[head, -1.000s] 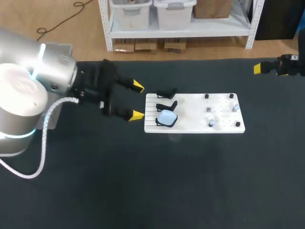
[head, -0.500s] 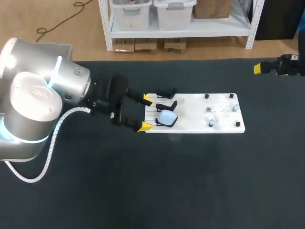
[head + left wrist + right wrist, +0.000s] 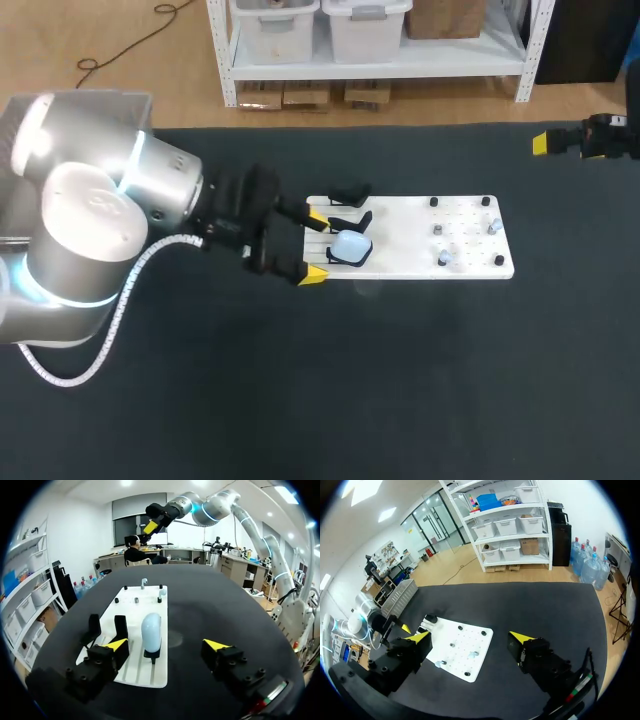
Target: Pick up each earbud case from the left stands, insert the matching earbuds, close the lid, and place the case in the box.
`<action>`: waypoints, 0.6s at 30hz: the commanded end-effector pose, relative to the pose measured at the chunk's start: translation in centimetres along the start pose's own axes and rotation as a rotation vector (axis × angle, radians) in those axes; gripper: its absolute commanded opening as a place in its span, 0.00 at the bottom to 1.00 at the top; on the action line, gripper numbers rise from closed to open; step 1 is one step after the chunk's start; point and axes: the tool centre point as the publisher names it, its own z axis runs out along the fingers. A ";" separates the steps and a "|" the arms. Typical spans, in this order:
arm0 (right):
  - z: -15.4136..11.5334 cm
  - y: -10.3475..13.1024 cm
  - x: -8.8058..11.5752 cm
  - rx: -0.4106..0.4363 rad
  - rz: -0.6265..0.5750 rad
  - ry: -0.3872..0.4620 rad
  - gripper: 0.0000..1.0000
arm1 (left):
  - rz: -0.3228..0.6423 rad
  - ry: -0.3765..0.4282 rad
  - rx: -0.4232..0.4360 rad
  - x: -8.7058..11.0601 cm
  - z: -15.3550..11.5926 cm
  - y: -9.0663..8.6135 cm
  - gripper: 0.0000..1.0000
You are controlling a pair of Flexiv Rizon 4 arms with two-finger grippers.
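- The left pincer (image 3: pixel 166 645) is released: its two yellow tips stand wide apart and touch nothing.
- The earbud case (image 3: pixel 151 632), pale blue and rounded, stands just ahead of this opening, nearer to one finger than to the other. It is not yet between the tips.
- The case sits on the black stand (image 3: pixel 352 258) nearest to the robot. The two other stands (image 3: pixel 94 627) beside it carry nothing.
- All the stands are on the left end of a white board (image 3: pixel 400 268). On its right end there are small pale pieces (image 3: pixel 441 258) among black pegs. I take them for the earbuds, but they are too small to be sure.
- My judgement of the progress: for this case the work is only at the approach. Gripping, lifting, putting in the earbuds, closing the lid and placing in the box all remain.
- I cannot say from these views what the empty stands mean, and I cannot find the box.
- The left arm comes in low over the dark counter (image 3: pixel 400 400), with its wrist nearly level and the fingers pointing along the board.
- The right pincer (image 3: pixel 470 637) is also released and holds nothing. It hangs at the far right side of the counter, well apart from the board.
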 end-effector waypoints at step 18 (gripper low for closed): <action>0.0 0.0 0.0 0.001 0.000 0.000 1.00 | -0.024 -0.015 -0.011 0.4 2.2 2.2 0.79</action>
